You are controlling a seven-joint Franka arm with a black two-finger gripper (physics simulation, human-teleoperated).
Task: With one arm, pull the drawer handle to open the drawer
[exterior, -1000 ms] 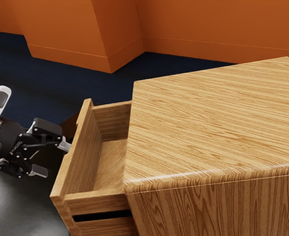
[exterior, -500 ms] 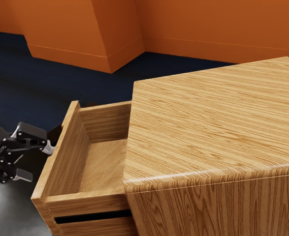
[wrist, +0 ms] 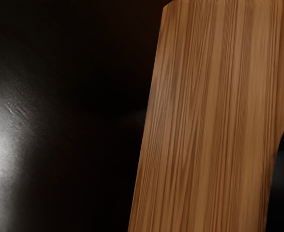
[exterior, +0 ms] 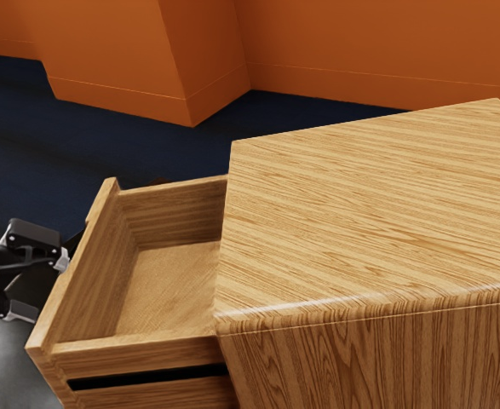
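The top drawer [exterior: 160,294] of the light wooden cabinet [exterior: 369,204] stands pulled well out toward the exterior view's left, and its inside is bare. My black gripper [exterior: 38,288] is pressed up against the outer face of the drawer front [exterior: 72,285], at the view's left edge. Its two fingers stand apart, one above the other, on either side of the handle, which the drawer front hides in this view. In the wrist view a broad wooden handle bar [wrist: 209,121] runs close under my hand, with a curved cut-out at one end.
A black slot runs along the open drawer's side. Dark floor [exterior: 71,145] spreads around the cabinet, and orange walls [exterior: 318,43] rise behind it. A glossy black surface [wrist: 59,121] lies beneath my hand.
The drawer has slid further out toward the exterior view's left, and my gripper has moved back with it, now partly past the view's left edge.
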